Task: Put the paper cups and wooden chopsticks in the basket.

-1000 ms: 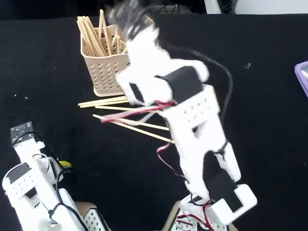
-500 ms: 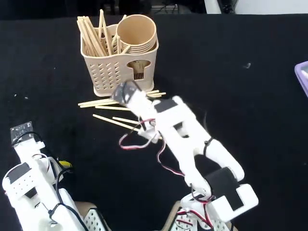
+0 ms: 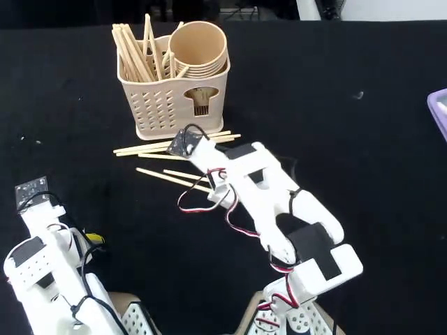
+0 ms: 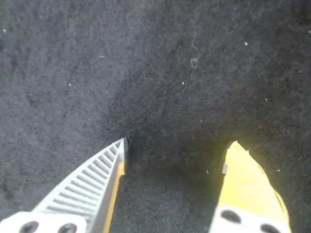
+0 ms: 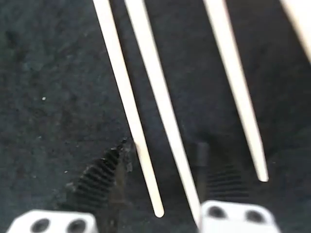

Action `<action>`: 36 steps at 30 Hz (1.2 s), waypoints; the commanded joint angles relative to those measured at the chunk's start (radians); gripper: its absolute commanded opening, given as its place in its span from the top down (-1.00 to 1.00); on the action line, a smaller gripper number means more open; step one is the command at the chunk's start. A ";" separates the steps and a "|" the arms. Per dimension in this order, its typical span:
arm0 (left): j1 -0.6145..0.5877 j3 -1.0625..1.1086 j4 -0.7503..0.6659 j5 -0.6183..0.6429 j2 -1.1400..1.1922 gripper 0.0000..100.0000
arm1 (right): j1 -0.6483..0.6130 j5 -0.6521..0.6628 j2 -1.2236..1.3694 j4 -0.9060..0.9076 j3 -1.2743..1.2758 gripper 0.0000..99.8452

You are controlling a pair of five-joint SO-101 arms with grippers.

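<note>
Left gripper (image 4: 178, 142), white and yellow: jaws stood wide apart, holding nothing, over the black table cloth (image 4: 146, 58). Right gripper (image 5: 163, 144): jaws were parted, not closed, astride two of the loose pale wooden chopsticks (image 5: 121, 82) that lay flat on the cloth. Beige perforated plastic basket (image 3: 171, 105), just beyond them: it held a stack of tan paper cups (image 3: 199, 45) and a bundle of standing chopsticks (image 3: 136, 52).

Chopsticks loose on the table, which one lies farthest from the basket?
The long slanted one, lowest in the high view; the others lie closer to the basket.
</note>
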 commanded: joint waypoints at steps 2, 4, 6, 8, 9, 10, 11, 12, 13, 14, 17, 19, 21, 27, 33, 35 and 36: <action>-0.002 0.002 -0.011 0.005 0.002 0.36 | -0.035 0.005 -0.004 0.029 0.025 0.96; -0.002 0.002 -0.011 0.005 0.002 0.36 | -0.032 0.005 -0.007 0.029 0.031 0.98; -0.002 0.002 -0.011 0.005 0.002 0.36 | -0.032 0.005 -0.028 0.040 0.045 0.98; -0.002 0.002 -0.011 0.003 0.002 0.36 | -0.037 0.005 -0.068 0.044 0.073 0.98; -0.002 0.002 -0.011 0.003 0.002 0.36 | -0.037 0.005 -0.093 0.044 0.093 0.98; -0.002 0.002 -0.011 0.003 0.002 0.36 | -0.037 0.006 -0.116 0.043 0.110 0.98; -0.002 0.002 -0.011 0.003 0.002 0.36 | -0.037 0.006 -0.134 0.043 0.122 0.98; -0.002 0.002 -0.011 0.003 0.002 0.36 | -0.037 0.008 -0.151 0.043 0.136 0.98; -0.002 0.002 -0.011 0.003 0.002 0.36 | -0.037 0.009 -0.162 0.043 0.147 0.98; -0.002 0.002 -0.011 0.003 0.002 0.36 | -0.037 0.006 -0.165 0.044 0.153 0.98; -0.002 0.002 -0.011 0.003 0.002 0.36 | -0.037 0.003 -0.160 0.048 0.159 0.98; -0.002 0.002 -0.011 0.003 0.002 0.36 | -0.032 -0.014 -0.166 0.048 0.159 0.98; -0.002 0.002 -0.011 0.003 0.002 0.36 | -0.037 -0.025 -0.183 0.049 0.157 0.98; -0.002 0.002 -0.011 0.003 0.002 0.36 | -0.037 -0.043 -0.435 0.081 0.248 0.98; -0.002 0.001 -0.011 0.003 0.002 0.36 | -0.031 -0.044 -0.690 0.084 0.372 0.98; -0.002 0.001 -0.011 0.003 0.002 0.36 | -0.025 -0.049 -0.766 0.087 0.381 0.98; -0.002 0.001 -0.011 0.003 0.002 0.36 | -0.023 -0.069 -0.811 0.095 0.374 0.98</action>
